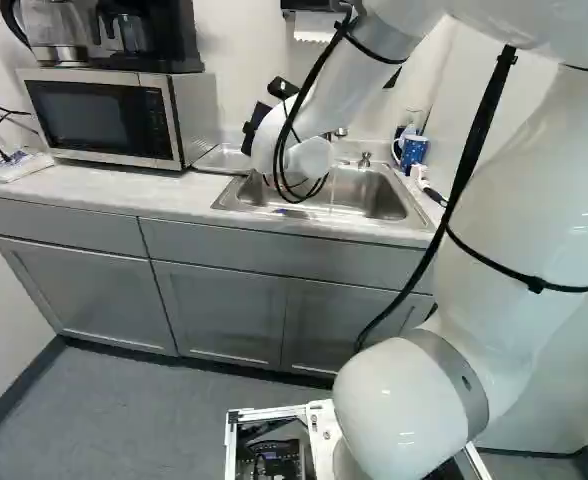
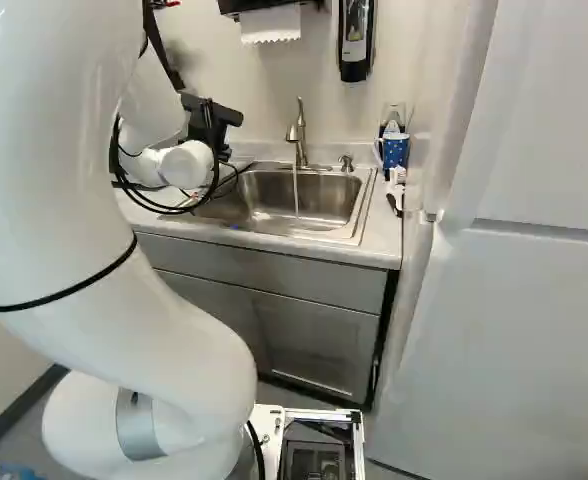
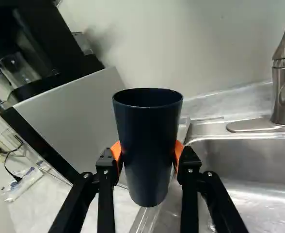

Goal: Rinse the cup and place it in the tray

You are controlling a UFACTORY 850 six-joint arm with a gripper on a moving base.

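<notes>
The black gripper shows only in part in the right base view, behind the white wrist at the sink's left. In the wrist view the gripper is shut on a dark blue cup, an orange pad against either side. The cup is upright, its open rim up, beside the sink. A tray lies on the counter between microwave and sink; in the wrist view the cup hides much of it. Water runs from the faucet into the steel sink.
The microwave stands left of the sink with a coffee maker on top. Right of the sink are a blue patterned mug and a brush. A paper towel holder and soap dispenser hang above.
</notes>
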